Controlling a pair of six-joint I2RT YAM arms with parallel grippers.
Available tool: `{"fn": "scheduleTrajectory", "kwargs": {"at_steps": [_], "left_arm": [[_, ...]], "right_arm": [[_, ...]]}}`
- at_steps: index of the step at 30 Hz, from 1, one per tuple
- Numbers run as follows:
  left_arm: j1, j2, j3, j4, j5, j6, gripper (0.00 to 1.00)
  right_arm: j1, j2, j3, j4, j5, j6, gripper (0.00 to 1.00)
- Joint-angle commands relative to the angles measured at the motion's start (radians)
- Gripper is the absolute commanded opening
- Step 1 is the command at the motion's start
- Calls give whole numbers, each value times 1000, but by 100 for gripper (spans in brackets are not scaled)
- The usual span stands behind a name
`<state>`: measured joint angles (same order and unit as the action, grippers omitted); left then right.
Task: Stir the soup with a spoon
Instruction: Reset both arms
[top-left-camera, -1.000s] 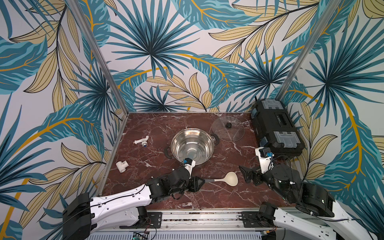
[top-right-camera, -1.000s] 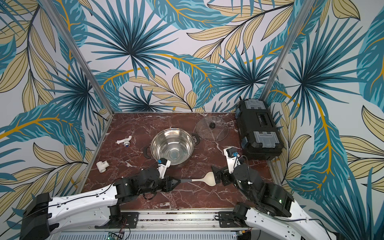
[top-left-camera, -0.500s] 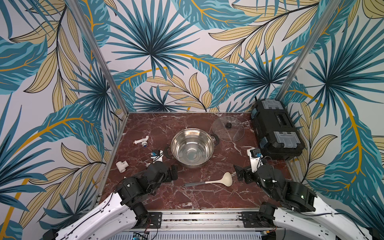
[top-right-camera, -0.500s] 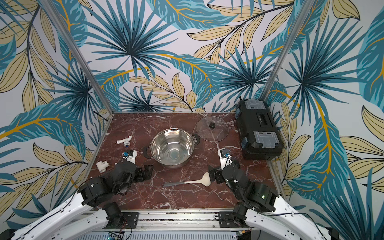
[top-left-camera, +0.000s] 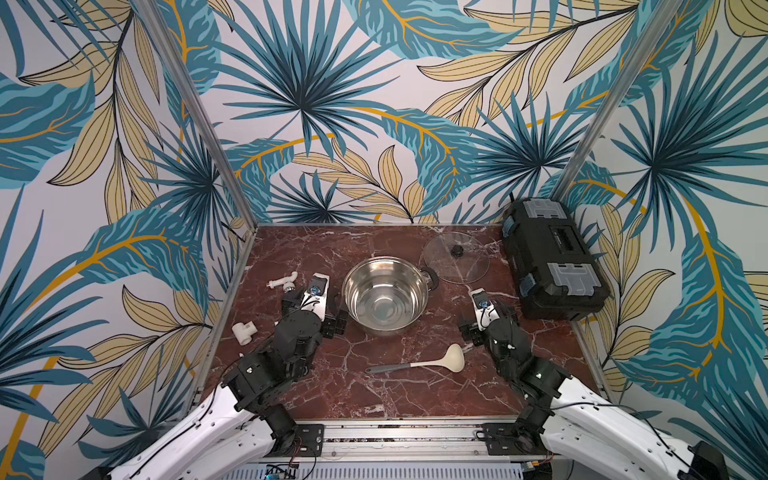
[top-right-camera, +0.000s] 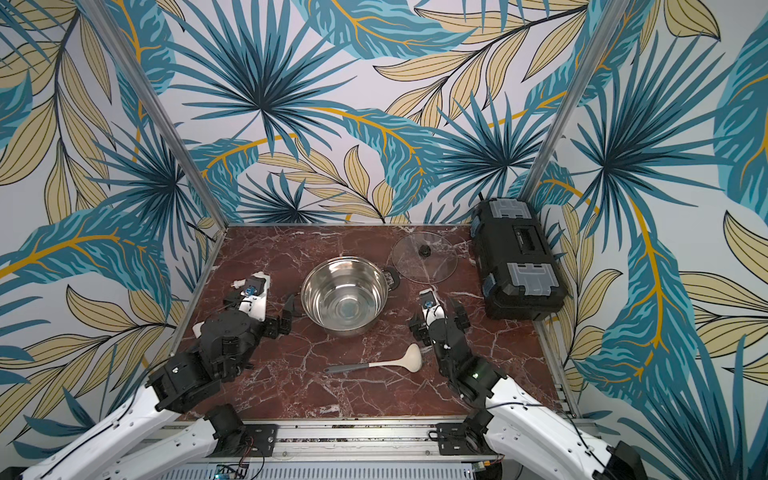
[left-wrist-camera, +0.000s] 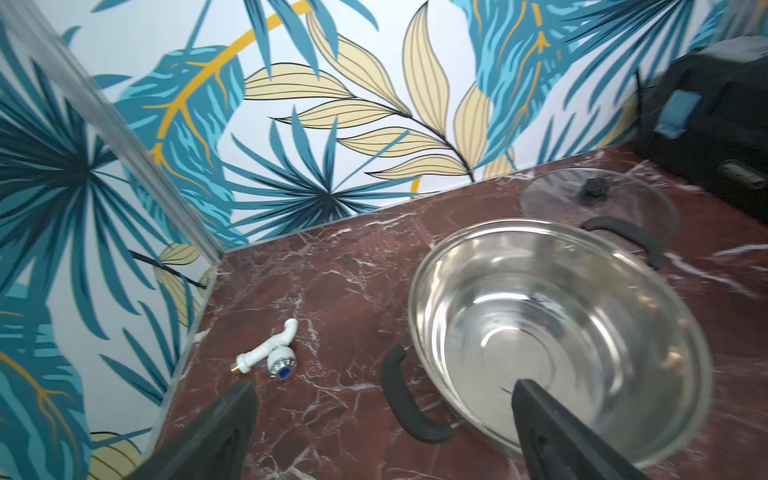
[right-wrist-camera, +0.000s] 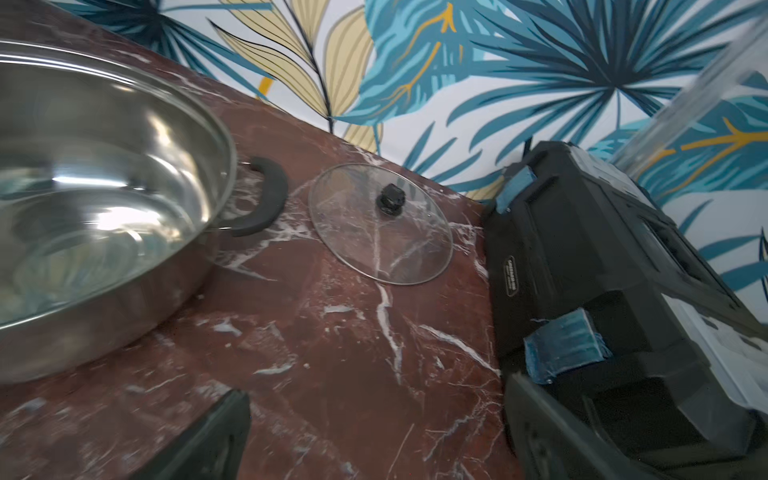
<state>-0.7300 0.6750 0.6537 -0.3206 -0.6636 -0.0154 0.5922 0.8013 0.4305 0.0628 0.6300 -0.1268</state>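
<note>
Spoon (top-left-camera: 415, 363) is lying flat on the desk (top-left-camera: 374, 399), just in front of the bare pot (top-left-camera: 384, 297), nobody gripping it. What's coming?

— Both are hanging spread wide, empty: left end effector (left-wrist-camera: 382, 388) beside the pot, right end effector (right-wrist-camera: 376, 390) near the spoon's bowl. Pickup's not looking next: the left one has just let go of that slim grey handle.

Top views look down; low wrist views seemingly share the pot (left-wrist-camera: 557, 332).

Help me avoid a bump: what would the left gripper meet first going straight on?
Probably the near black handle of the pot, just ahead of the open left gripper; depth is unclear.
</note>
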Motion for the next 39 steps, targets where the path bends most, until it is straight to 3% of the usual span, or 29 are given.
{"fn": "scheduleTrajectory", "kwargs": {"at_steps": [1, 5, 8, 14, 16, 18, 21, 23, 27, 39], "left_arm": [[140, -3, -191, 333, -38, 97, 100], [369, 61, -349, 518, 136, 9, 100], [475, 180, -379, 640, 177, -48, 100], [608, 518, -353, 964, 214, -32, 100], [616, 630, -344, 1121, 390, 51, 100], [623, 709, -303, 1135, 419, 75, 100], [626, 843, -314, 1278, 472, 102, 100], [626, 882, -331, 1363, 463, 99, 100], [649, 846, -245, 1148, 463, 67, 100], [658, 844, -250, 1148, 480, 64, 100]], "right_arm": [[-154, 91, -65, 301, -91, 12, 99], [-282, 311, -91, 468, -126, 22, 100], [-322, 448, -124, 676, -159, -17, 99], [-378, 610, -59, 797, -242, 16, 100], [-399, 646, -37, 795, -253, 33, 100], [-466, 643, -31, 754, -340, 93, 99], [-499, 729, -109, 994, -457, 70, 99], [-500, 704, -84, 904, -465, 81, 100], [-534, 707, -30, 802, -476, 125, 100], [-554, 708, -22, 790, -489, 144, 100]]}}
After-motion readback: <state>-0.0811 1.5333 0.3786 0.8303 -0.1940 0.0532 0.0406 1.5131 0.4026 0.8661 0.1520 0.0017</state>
